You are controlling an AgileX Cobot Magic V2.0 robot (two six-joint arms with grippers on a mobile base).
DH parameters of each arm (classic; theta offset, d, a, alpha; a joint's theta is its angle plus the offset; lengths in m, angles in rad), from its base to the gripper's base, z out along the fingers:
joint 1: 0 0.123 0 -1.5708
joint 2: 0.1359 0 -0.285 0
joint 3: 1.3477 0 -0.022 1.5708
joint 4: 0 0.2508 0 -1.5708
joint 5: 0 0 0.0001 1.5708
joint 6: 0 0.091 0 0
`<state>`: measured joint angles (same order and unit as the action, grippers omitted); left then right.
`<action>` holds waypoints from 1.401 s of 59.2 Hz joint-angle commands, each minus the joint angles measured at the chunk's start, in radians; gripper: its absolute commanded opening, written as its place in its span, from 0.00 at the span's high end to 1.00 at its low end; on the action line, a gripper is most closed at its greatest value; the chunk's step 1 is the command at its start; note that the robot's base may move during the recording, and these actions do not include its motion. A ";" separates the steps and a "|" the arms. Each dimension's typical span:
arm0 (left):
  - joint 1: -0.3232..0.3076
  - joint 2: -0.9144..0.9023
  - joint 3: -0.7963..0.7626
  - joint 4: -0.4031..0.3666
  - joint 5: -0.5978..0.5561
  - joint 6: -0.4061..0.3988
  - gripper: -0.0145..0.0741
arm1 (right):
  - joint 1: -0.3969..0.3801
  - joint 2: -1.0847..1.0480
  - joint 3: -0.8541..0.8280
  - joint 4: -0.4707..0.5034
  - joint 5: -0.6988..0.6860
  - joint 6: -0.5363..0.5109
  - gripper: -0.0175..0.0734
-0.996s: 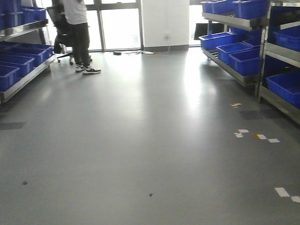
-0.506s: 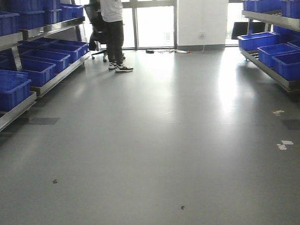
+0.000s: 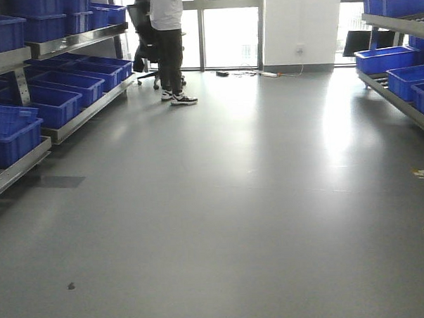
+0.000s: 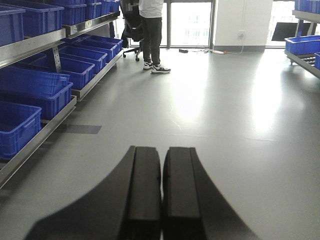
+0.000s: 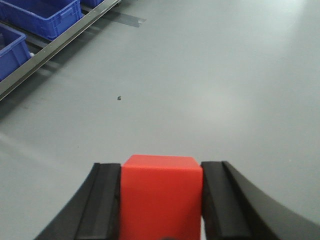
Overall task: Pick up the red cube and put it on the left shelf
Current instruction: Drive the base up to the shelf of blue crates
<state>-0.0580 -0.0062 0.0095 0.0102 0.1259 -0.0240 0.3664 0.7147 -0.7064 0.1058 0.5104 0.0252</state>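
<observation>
Transport looks like the step in hand: the base should turn toward the left shelf [image 3: 77, 41] and draw up square to it without jolting, passing well clear of the person [image 3: 168, 41] near its far end. A free spot among the blue bins [image 3: 55, 102] needs choosing before the arm reaches. The right tool [image 5: 161, 172] clamps the red cube [image 5: 160, 200], one finger flat on each side face, above bare floor [image 5: 225, 75]. The left tool [image 4: 161, 170] is closed on nothing
</observation>
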 commanded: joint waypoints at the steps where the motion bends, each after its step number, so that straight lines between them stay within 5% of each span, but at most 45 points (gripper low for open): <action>1: -0.006 -0.020 0.023 -0.004 -0.087 -0.001 0.72 | 0.002 -0.002 -0.027 -0.003 -0.070 -0.006 0.74; 83: -0.006 -0.018 0.023 -0.004 -0.087 -0.001 0.72 | 0.002 -0.002 -0.027 -0.003 -0.058 -0.006 0.74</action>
<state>-0.0580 -0.0062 0.0095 0.0102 0.1259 -0.0240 0.3664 0.7147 -0.7064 0.1058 0.5263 0.0252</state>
